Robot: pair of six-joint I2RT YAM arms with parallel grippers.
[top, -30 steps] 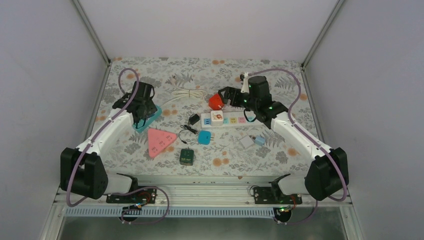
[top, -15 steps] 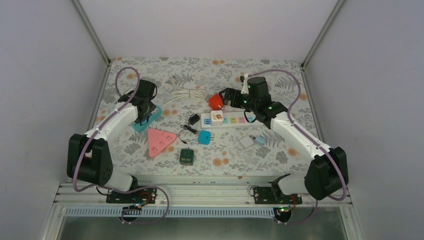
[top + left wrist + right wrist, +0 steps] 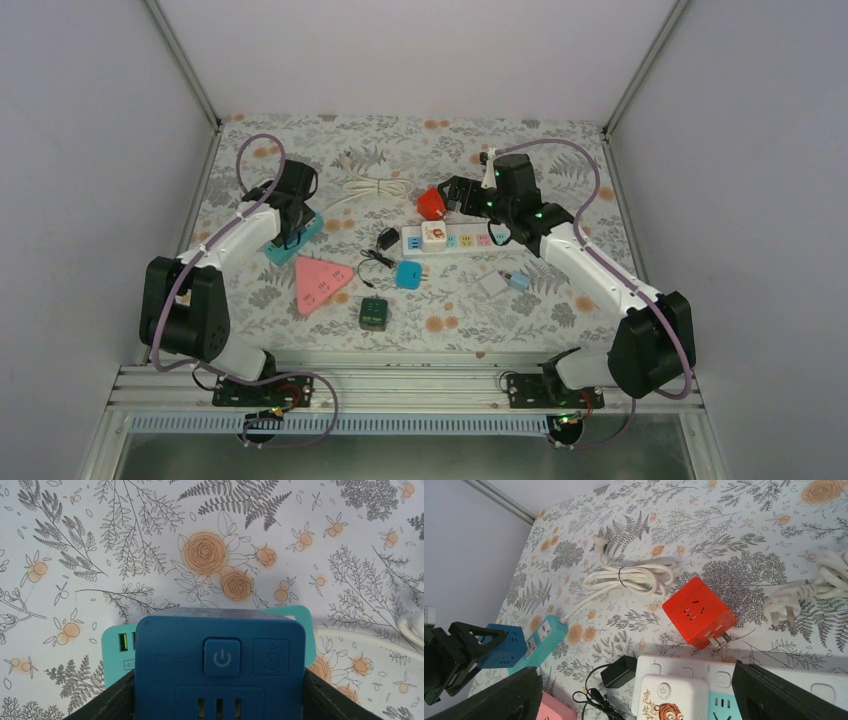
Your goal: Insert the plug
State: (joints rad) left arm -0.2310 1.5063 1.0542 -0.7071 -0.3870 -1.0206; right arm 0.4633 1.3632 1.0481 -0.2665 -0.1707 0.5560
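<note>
My left claw (image 3: 220, 702) pinches the blue cube plug (image 3: 220, 660), one dark finger pressed against each of its side edges at the bottom of the left wrist frame. The cube's upper edge overlaps the teal strip (image 3: 114, 652). The strip's left end, with its ports, pokes out at the cube's left, and its other corner shows at the cube's upper right. Whether plug and strip touch, I cannot tell. The whole upper half of that frame is bare flowered table (image 3: 75, 540); a white cable (image 3: 412, 627) cuts in only at the right edge.

In the top view the plug sits left of centre, near the table's left edge, with the pink triangle socket (image 3: 320, 282) just below the strip.

My right claw (image 3: 639, 697) is spread wide and grips nothing, its fingers at the lower left and lower right corners of the right wrist frame. Between them lies the white power strip (image 3: 689, 670) with a tiger adapter (image 3: 669, 700) on it. The red cube (image 3: 698, 611) rests just above the strip's upper edge, prongs toward it, with open cloth on its other sides.
</note>
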